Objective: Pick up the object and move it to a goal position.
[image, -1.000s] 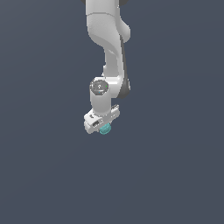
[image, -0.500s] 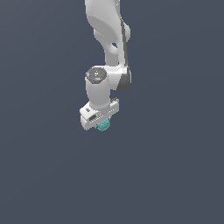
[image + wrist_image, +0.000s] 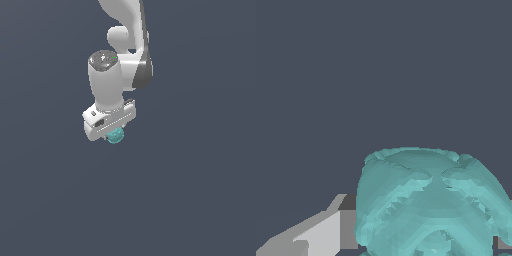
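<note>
White robot arm carrying a small teal lumpy ball against a plain dark grey background.

In the exterior view, slightly left of the frame's centre, the white gripper [image 3: 114, 134] points down and the small teal-turquoise, roundish lumpy ball [image 3: 115, 135] sits directly under it, only its lower part showing. In the wrist view, one light grey finger [image 3: 323, 232] lies at the lower left, touching the ball [image 3: 428, 202], which fills the lower right; the fingers look narrow, holding the ball between them. No goal marker is visible. To carry it well, I think the arm should travel smoothly, keep the grip firm, and avoid sudden turns, because the lumpy surface could slip.
</note>
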